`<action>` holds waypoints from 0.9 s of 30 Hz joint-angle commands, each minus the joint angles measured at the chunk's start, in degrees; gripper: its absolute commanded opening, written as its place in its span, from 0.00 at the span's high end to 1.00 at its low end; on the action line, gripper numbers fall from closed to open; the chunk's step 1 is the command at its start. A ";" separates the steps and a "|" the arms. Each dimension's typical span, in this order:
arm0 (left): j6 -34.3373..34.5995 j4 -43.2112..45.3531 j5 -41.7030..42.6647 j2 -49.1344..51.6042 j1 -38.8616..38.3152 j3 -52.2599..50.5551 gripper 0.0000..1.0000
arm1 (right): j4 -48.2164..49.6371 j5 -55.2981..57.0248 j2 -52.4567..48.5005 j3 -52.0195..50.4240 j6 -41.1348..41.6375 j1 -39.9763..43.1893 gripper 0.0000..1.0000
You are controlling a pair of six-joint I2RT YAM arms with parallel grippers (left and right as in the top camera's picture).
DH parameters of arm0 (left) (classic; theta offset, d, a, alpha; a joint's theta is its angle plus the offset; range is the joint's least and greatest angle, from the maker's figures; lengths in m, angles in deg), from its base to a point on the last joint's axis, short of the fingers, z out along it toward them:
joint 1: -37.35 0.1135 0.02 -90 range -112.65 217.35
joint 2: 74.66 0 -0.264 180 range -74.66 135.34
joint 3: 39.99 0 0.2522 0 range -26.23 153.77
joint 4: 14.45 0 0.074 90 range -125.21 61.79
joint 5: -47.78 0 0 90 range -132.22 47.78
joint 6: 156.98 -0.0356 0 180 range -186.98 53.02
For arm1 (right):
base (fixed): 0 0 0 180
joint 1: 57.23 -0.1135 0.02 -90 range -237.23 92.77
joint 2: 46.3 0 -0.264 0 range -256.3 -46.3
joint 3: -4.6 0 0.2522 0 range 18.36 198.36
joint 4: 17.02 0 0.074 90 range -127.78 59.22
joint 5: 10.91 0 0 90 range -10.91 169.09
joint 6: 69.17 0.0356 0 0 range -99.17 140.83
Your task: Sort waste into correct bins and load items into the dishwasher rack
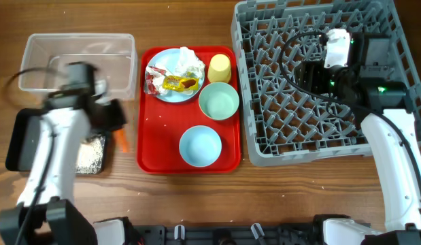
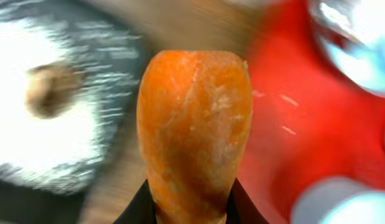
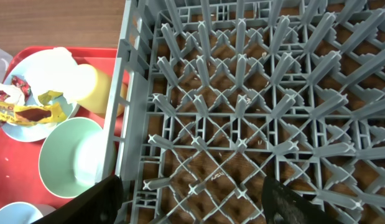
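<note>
**Overhead: carrot held in the left jaws between black tray and red tray**

Overhead, the grey dishwasher rack (image 1: 298,153) fills the upper right of the frame. The right arm reaches over it. In the right wrist view the right jaws stand wide apart above the peg grid with nothing between them.

The red serving tray (image 1: 156,136) lies at centre on the wooden tabletop (image 1: 196,204). It carries these things:
- The light blue plate (image 1: 164,60) is at its upper left, with the crumpled napkin (image 1: 188,62) and the yellow and red wrappers (image 1: 177,83) on it.
- The yellow cup (image 1: 219,68) is at its upper right.
- The pale green bowl (image 1: 219,101) sits just below the cup.
- The pale blue bowl (image 1: 200,146) is near the tray's lower edge.

The clear tub (image 1: 108,61) sits at upper left. The black tray (image 1: 20,143) lies below it, with white rice (image 1: 91,155) in its lower right corner.

The left jaws are closed on the orange carrot (image 1: 122,141), above the strip of tabletop between the black tray and the red tray. Overhead, its free end points toward the lower edge of the frame.

In the left wrist view the carrot's long axis runs straight up the frame. Its lower end is pinched between the two fingers at the bottom edge, and its broad rounded end is at the top. The surroundings there are blurred. The rice shows at left with the small brown scrap (image 2: 49,90) on it, and the red tray at right.
</note>
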 commanded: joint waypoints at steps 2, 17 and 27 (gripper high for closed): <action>2.49 -0.42 -0.50 -1.01 16.22 -1.46 0.96 | 0.17 0.28 -0.59 0.85 0.04 0.09 0.25; 4.39 13.33 -0.50 4.83 28.72 -11.30 0.37 | 0.81 0.28 -0.59 0.85 0.09 0.09 0.24; -6.54 10.32 8.09 0.76 4.39 10.01 0.20 | 1.75 0.00 -0.59 0.85 2.05 0.09 0.24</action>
